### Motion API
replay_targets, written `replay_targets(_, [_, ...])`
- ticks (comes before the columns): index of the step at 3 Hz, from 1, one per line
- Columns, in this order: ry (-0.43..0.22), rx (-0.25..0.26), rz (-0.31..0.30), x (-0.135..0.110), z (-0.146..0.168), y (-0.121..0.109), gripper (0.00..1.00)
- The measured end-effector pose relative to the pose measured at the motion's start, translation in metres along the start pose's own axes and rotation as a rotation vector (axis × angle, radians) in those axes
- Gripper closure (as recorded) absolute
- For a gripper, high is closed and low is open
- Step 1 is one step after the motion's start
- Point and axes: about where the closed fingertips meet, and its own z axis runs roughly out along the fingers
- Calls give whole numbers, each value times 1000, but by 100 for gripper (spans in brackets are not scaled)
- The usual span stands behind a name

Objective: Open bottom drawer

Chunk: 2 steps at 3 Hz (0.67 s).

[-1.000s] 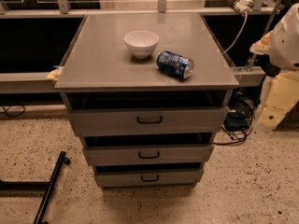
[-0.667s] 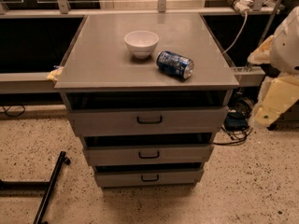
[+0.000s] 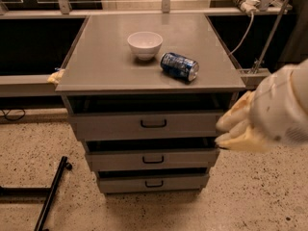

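1. Since the earlier frame the gripper (image 3: 226,133) has swung in from the right edge toward 9 o'clock and dropped lower. It now looms large at 3 o'clock in the view. The cabinet and the things on it have not shifted.
2. At 8 o'clock a black bar (image 3: 50,194) lies on the speckled floor (image 3: 29,153), well apart from the cabinet.
3. A yellowish scrap (image 3: 55,76) sits at the left edge of the cabinet top (image 3: 106,66).
4. On that top a white bowl (image 3: 144,43) stands upright. Just beside it, toward 4 o'clock, a blue can (image 3: 179,65) lies on its side.
5. The bottom drawer (image 3: 120,184) is lowest in the stack, under the top drawer (image 3: 106,125) and the middle drawer (image 3: 115,160), at 6 o'clock in the view.
6. Its long axis runs from 9 to 3 o'clock and its front faces 6 o'clock, with the small black handle (image 3: 154,183) at its centre. The front sits no further forward than the middle drawer's.
7. The gripper's tip covers the right ends of the top and middle drawers. The bottom drawer's handle lies toward 8 o'clock from it, apart and unobstructed.
8. Whether the gripper is released or clenched cannot be told; nothing shows in its grasp.
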Motion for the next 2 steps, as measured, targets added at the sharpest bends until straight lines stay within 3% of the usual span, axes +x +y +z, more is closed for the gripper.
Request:
replay_targets(1, [-114,2,-47,-30,42,52,88])
replay_targets(2, [-269,-104,-4,-50,128,98,100])
